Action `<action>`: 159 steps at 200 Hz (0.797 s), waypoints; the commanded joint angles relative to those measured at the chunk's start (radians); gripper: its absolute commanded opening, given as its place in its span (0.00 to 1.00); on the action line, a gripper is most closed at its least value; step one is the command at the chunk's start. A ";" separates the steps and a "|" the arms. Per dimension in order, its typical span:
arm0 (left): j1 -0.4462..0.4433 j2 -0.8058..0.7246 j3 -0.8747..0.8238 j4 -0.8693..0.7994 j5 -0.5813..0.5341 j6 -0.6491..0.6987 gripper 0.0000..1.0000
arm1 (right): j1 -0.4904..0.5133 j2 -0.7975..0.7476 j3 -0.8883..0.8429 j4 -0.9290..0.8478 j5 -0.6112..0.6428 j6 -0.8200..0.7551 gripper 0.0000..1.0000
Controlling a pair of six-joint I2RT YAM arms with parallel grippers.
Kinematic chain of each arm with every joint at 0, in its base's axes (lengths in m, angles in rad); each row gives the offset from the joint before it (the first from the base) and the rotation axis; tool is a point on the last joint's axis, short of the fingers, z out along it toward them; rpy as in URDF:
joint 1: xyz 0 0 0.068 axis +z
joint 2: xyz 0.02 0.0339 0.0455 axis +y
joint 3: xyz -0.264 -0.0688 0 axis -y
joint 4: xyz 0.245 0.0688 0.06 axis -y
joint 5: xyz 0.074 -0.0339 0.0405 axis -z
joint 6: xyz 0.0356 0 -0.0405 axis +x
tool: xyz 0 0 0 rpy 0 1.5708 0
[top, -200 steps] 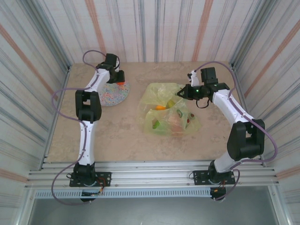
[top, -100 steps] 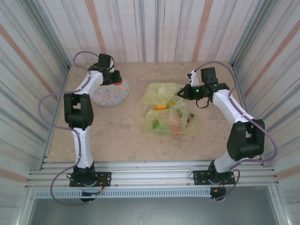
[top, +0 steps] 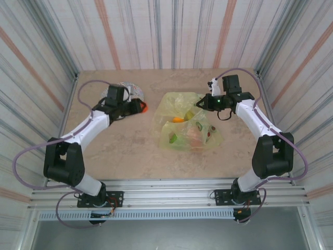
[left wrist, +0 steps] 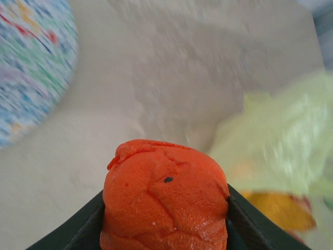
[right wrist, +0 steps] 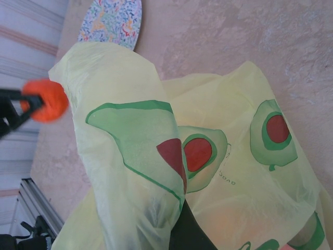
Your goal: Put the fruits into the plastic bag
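Observation:
My left gripper (top: 141, 108) is shut on a red-orange fruit (left wrist: 165, 195) and holds it above the table between the speckled plate and the plastic bag (top: 187, 125). Its dark fingers (left wrist: 86, 229) press on both sides of the fruit. The yellow bag with the avocado print lies at centre right. An orange fruit (top: 178, 119), a green one (top: 171, 138) and a pink one (top: 195, 134) show through it. My right gripper (top: 200, 104) is shut on the bag's upper edge (right wrist: 151, 130) and holds it lifted. From the right wrist, the held fruit (right wrist: 49, 100) appears just left of the bag.
The round speckled plate (top: 129, 88) sits at the back left, partly behind my left arm. Striped walls close in the table on three sides. Bare tabletop (top: 130, 146) lies in front of the bag and the left arm.
My left arm has swung from over the plate toward the bag, carrying the red-orange fruit. The right gripper and the bag have stayed put.

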 commanded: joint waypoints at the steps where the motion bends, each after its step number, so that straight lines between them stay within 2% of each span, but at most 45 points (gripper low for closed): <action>1: -0.086 -0.054 -0.073 0.045 0.028 -0.033 0.52 | 0.010 0.003 0.008 -0.002 0.001 -0.019 0.00; 30: -0.190 -0.009 -0.099 0.073 0.002 -0.031 0.52 | 0.014 0.013 0.011 0.008 -0.001 -0.010 0.00; 62: -0.239 0.118 -0.021 0.045 -0.024 -0.033 0.51 | 0.026 0.015 0.019 0.001 0.003 -0.012 0.00; 112: -0.339 0.158 0.062 0.101 0.053 0.008 0.51 | 0.024 -0.002 0.005 -0.009 0.017 -0.019 0.00; 159: -0.406 0.208 0.117 0.196 0.169 0.006 0.52 | 0.027 0.009 0.009 -0.001 0.009 -0.012 0.00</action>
